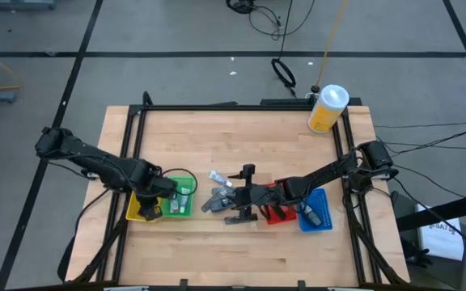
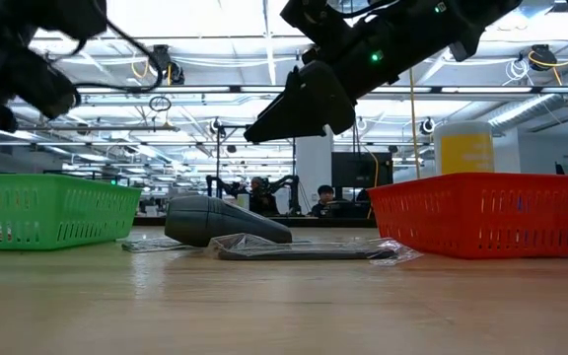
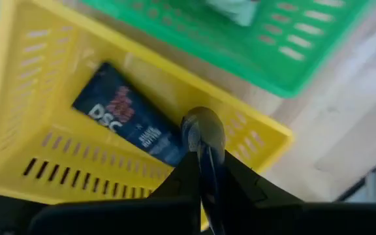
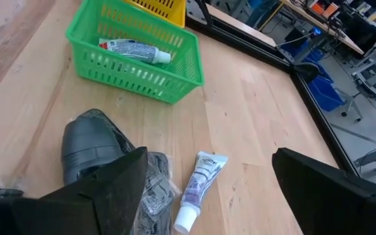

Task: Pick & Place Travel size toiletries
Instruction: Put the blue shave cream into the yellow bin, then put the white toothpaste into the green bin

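The left tool (image 3: 204, 140) hangs inside the yellow bin (image 3: 18, 85), fingers closed above a dark blue tube (image 3: 126, 117) whose near end they hide. The right tool (image 4: 207, 179) hovers spread and empty over loose toiletries on the surface (image 4: 253, 124): a grey tube (image 4: 90, 140), partly cut off, and a white tube (image 4: 198, 183). Another tube (image 4: 136, 49) lies in the green bin (image 4: 175, 72).

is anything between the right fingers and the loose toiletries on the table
Nothing visible. The right gripper hangs open above the white tube, with the grey tube and clear packet beside it on bare wood.
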Robot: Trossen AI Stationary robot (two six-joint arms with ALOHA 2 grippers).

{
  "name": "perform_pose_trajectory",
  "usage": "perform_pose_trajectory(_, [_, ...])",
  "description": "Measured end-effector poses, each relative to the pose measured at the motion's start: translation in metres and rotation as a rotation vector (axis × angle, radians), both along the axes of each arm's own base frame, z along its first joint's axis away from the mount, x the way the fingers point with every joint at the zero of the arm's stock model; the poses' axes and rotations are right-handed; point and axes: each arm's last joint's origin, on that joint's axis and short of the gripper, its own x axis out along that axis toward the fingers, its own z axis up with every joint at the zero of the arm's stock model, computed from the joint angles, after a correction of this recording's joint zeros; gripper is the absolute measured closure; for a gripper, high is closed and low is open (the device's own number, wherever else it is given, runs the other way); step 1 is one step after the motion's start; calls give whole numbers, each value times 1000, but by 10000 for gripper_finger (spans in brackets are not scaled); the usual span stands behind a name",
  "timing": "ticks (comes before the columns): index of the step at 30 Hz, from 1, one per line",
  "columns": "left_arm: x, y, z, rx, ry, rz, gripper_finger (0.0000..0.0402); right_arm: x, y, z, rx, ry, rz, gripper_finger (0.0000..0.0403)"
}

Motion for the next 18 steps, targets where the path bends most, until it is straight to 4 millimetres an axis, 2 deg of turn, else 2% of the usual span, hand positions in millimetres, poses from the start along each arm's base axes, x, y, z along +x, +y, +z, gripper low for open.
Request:
perform_pose_trajectory(4, [-4,9,-9,2,35,26,359,0,0,0,0,1,0,85])
perform_pose_trajectory(13, [-8,27,-9,-66,87,43,216,0,0,-1,-1,10,-1,85])
perform_pose_trajectory(18, [-1,35,-1,-71,39,74,171,-1,-3,-4,67,29,-21,85])
